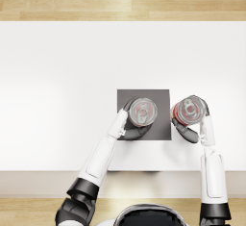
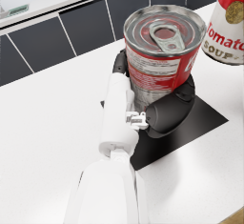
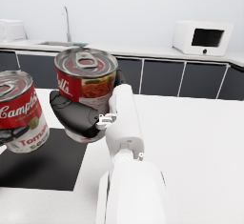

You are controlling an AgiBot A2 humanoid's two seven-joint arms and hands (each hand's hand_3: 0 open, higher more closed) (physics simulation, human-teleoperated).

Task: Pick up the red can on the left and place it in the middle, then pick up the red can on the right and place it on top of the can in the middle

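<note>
White countertop [image 1: 57, 100] stretches beneath a simulated humanoid as its two arms work a pair of red tomato soup cans. The left hand [image 1: 132, 126] grasps the first can [image 1: 142, 111], dark fingers wrapped around its body, over the dark square mat [image 1: 161, 129] at the middle of the counter; the left wrist view shows the pull-tab lid facing up and the can upright, though whether its base touches the mat cannot be told. The right hand [image 1: 190, 126] grips the second can [image 1: 189, 109] just right of the mat's right edge, close beside the first can but apart from it. In the right wrist view this second can [image 3: 86, 82] stands upright in the hand [image 3: 78, 116], its lid higher than that of the neighbouring can [image 3: 21, 111] on the left. Behind the counter, on the far side, run dark cabinet fronts [image 3: 190, 77], a sink tap [image 3: 66, 20] and a white microwave [image 3: 202, 37].
</note>
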